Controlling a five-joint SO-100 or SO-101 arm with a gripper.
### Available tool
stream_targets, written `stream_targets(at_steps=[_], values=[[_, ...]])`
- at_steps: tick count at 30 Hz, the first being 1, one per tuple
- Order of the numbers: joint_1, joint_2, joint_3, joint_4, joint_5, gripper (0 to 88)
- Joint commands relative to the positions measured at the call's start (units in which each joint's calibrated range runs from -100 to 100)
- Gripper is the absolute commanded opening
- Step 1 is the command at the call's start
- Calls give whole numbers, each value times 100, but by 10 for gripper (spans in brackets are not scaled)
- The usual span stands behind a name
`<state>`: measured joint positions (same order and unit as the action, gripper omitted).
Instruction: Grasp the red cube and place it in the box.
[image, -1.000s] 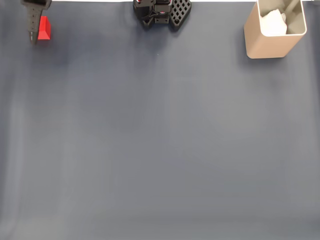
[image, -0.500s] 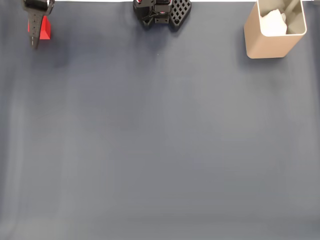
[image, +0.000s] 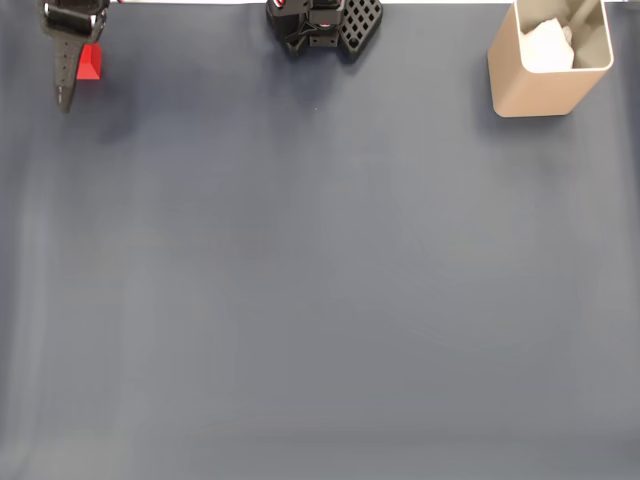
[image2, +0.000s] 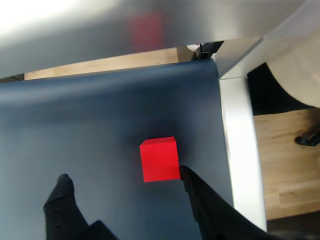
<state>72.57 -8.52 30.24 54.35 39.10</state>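
in the fixed view, top left corner of the dark blue-grey desk (image: 320, 280): red cube (image: 90, 62) resting flat on the surface, close to the desk's far edge. black pincer (image: 66, 95) hanging over the cube's left side, partly covering it, tip pointing toward the near side. at top centre, black arm base (image: 323, 24) with a perforated plate. far off at top right, well apart from the cube, the box (image: 545, 62): tall, beige, rounded corners, thin walls, upright, something white lying inside.

in the wrist view: red cube (image2: 159, 159) sitting on the dark mat, top face and one side face visible, plain and bright. pincer (image2: 122, 177) spread wide, nothing gripped. right finger (image2: 202, 197) with its tip right at the cube's lower right corner, touching or just short of it, cannot tell which. left finger (image2: 61, 202) well apart from the cube, a broad strip of bare mat between. cube lying ahead of the fingertips, nearer the right finger, not yet between the two. beyond the mat's right border a white desk edge (image2: 239, 145), then wooden floor (image2: 285, 150). along the top of this view a pale blurred surface carrying a faint reddish reflection.
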Motion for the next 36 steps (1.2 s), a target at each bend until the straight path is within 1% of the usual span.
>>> stream_targets(at_steps=[1, 27, 32, 34, 36], values=[[-47, 34, -353, -71, -34, 492], [-68, 657, -827, -252, -59, 497], [-54, 683, -799, -285, -29, 477], [-54, 640, -763, -285, -5, 453], [-54, 579, -717, -277, 44, 411]])
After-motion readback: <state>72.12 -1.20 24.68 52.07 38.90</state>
